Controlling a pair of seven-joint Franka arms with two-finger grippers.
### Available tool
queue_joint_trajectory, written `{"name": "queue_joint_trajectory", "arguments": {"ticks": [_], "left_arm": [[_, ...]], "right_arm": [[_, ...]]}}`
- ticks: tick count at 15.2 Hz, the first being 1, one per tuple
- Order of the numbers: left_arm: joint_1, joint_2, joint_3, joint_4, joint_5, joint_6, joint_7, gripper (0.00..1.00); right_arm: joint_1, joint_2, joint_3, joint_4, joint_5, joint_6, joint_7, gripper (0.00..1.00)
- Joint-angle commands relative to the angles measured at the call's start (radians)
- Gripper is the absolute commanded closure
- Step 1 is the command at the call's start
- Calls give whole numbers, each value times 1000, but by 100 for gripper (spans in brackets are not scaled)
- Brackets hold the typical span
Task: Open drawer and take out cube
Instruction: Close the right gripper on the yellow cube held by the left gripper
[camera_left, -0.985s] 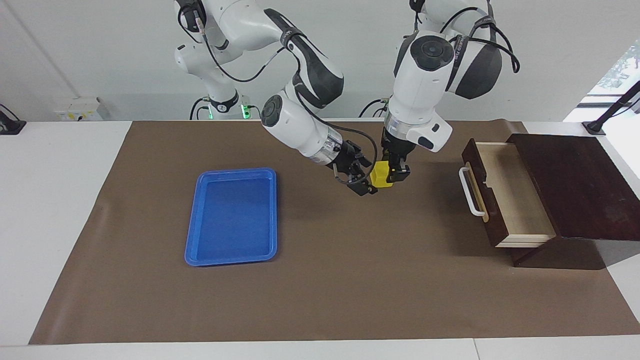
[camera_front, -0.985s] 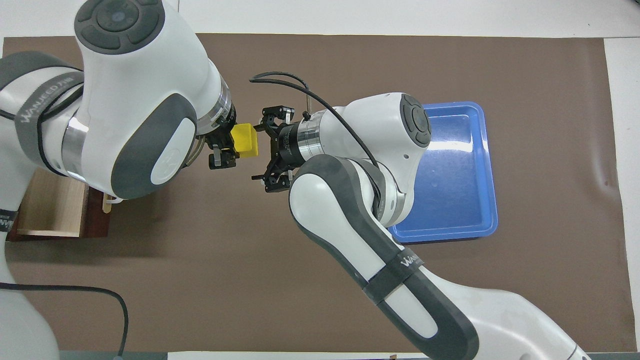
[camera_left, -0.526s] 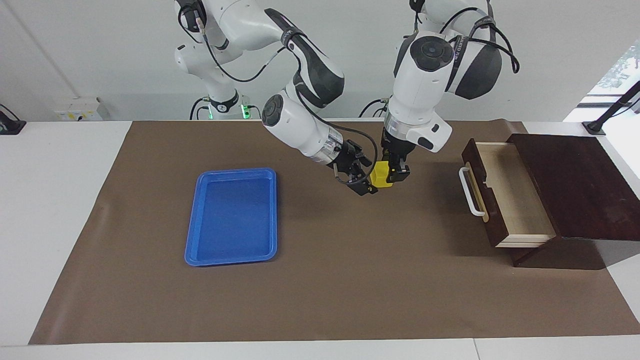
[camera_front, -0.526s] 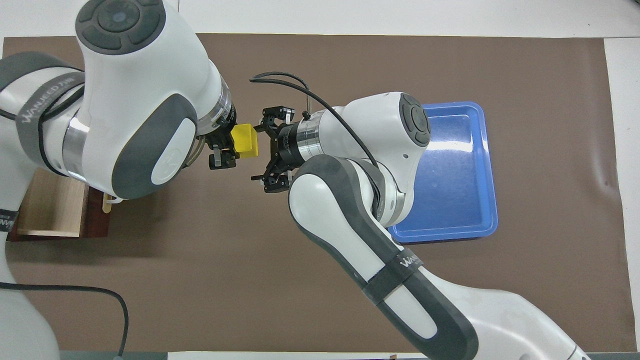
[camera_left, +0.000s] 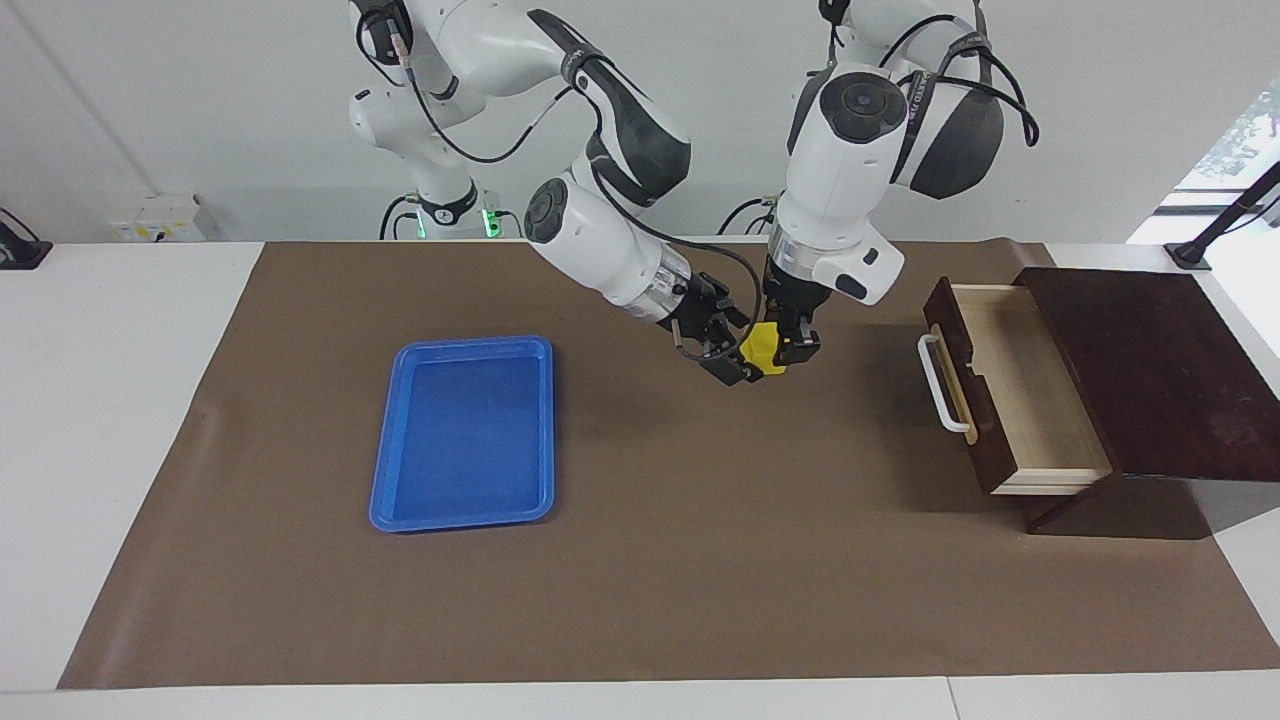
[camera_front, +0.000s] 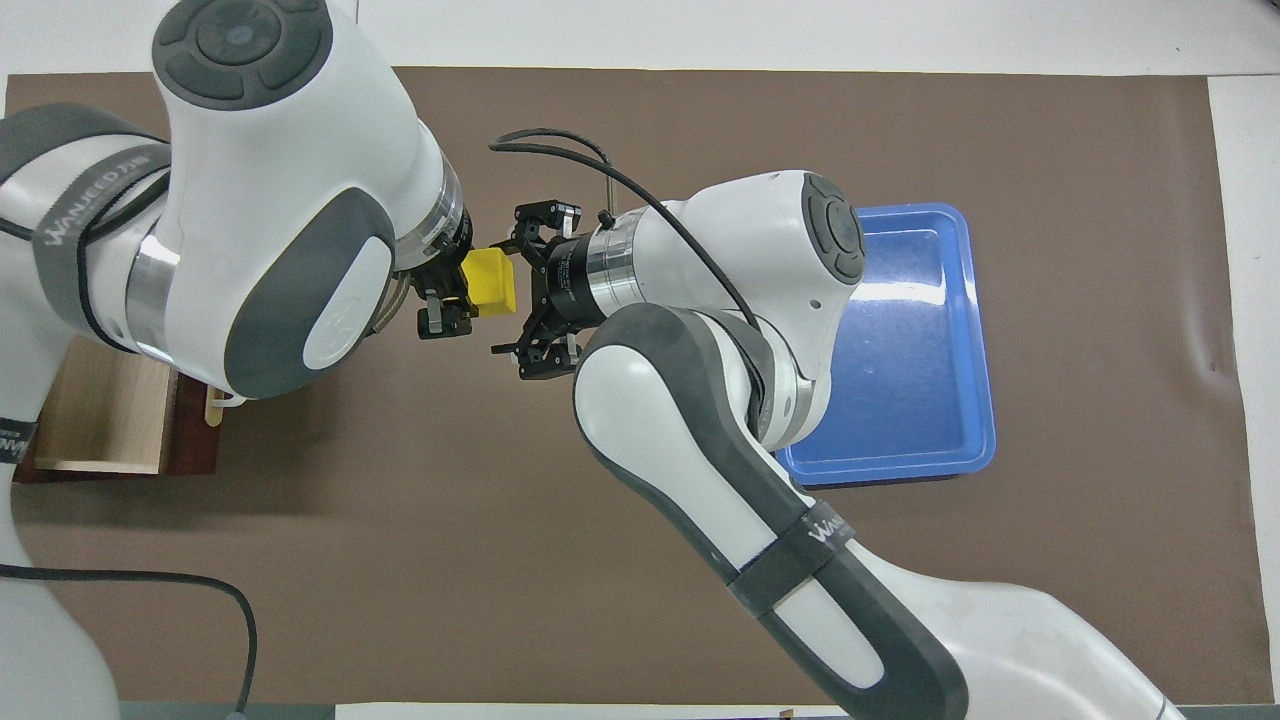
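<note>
The small yellow cube (camera_left: 762, 351) hangs in the air over the brown mat, between the blue tray and the drawer. My left gripper (camera_left: 782, 350) is shut on it from above. It also shows in the overhead view (camera_front: 490, 279), with the left gripper (camera_front: 452, 292) beside it. My right gripper (camera_left: 736, 349) is open and tilted toward the cube, with a finger on either side of it and apart from it (camera_front: 521, 287). The drawer (camera_left: 1020, 395) stands pulled open from its dark box (camera_left: 1150, 370), its pale inside bare, its white handle (camera_left: 940, 385) facing the tray.
A blue tray (camera_left: 546, 430) lies on the brown mat toward the right arm's end; it shows in the overhead view (camera_front: 985, 340) partly under the right arm. The open drawer (camera_front: 100, 410) sticks out from the box at the left arm's end.
My right gripper has barely moved, and its open fingers still flank the cube. The left gripper and the cube have barely moved.
</note>
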Motion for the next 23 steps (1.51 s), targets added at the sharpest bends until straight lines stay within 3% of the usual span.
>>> {"name": "queue_joint_trajectory", "arguments": {"ticks": [1, 2, 3, 4, 9, 22, 23], "left_arm": [[-16, -14, 12, -22, 11, 15, 3, 100], [-16, -14, 12, -24, 11, 15, 3, 100], [-16, -14, 12, -24, 13, 15, 4, 100], [-16, -14, 12, -24, 13, 15, 4, 100], [-15, -17, 12, -32, 11, 23, 12, 100], [-15, -19, 12, -38, 11, 32, 38, 100], [-15, -19, 12, -36, 10, 31, 41, 94]], "right_arm": [[1, 12, 1, 20, -31, -7, 46, 31], [0, 12, 1, 25, -31, -11, 65, 74], [0, 12, 1, 26, -31, -12, 89, 92], [0, 13, 1, 28, -34, -13, 104, 100], [-3, 13, 1, 28, -88, -19, 105, 100], [-19, 10, 1, 51, -80, -21, 105, 100], [-19, 12, 1, 51, -79, -21, 103, 100]]}}
